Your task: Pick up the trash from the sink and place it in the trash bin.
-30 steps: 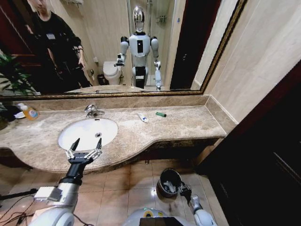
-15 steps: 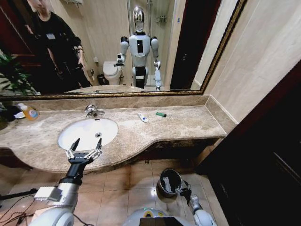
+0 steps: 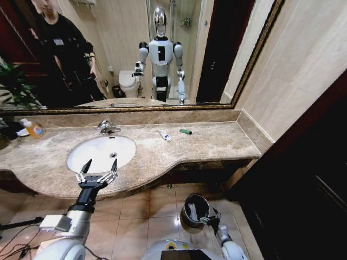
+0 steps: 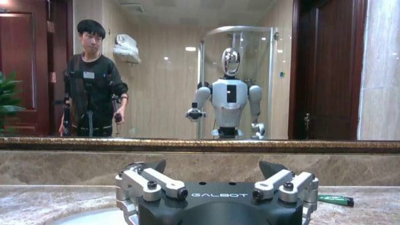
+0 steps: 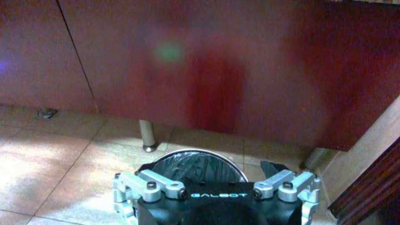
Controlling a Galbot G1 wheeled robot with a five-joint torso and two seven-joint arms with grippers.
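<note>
From the head camera you see the large white oval sink [image 3: 102, 152] set in the beige marble counter [image 3: 179, 149], with its chrome tap [image 3: 107, 127] at the back rim. Your left gripper [image 3: 98, 168] hovers over the near rim of that basin, its two dark fingertips spread wide with nothing between them. Two bits of trash lie out on the counter well to the right of the basin: a small white tube [image 3: 164, 135] and, just beyond it, a little green piece [image 3: 185, 131]. An orange-labelled soap bottle [image 3: 33, 129] stands at the far left end of the counter, apart from the sink. Down on the tiled floor, the small round dark metal trash bin [image 3: 194, 209] with its black liner sits in front of the cabinet, and your right gripper [image 3: 211, 219] hangs at the bin's right rim; from here you cannot tell how its fingers stand. From the left wrist camera you look across the counter at the mirror; the left gripper's fingers [image 4: 151, 166] stand wide apart and empty, a sliver of the white basin [image 4: 84, 219] shows below them, and the green piece [image 4: 336, 200] lies on the marble off to one side. From the right wrist camera you see the bin's chrome rim [image 5: 164, 157] and black liner directly past the gripper body, before the dark red cabinet front [image 5: 206, 70]. The right gripper's one visible fingertip [image 5: 274, 167] stands well off to the side, the jaw spread and empty.
</note>
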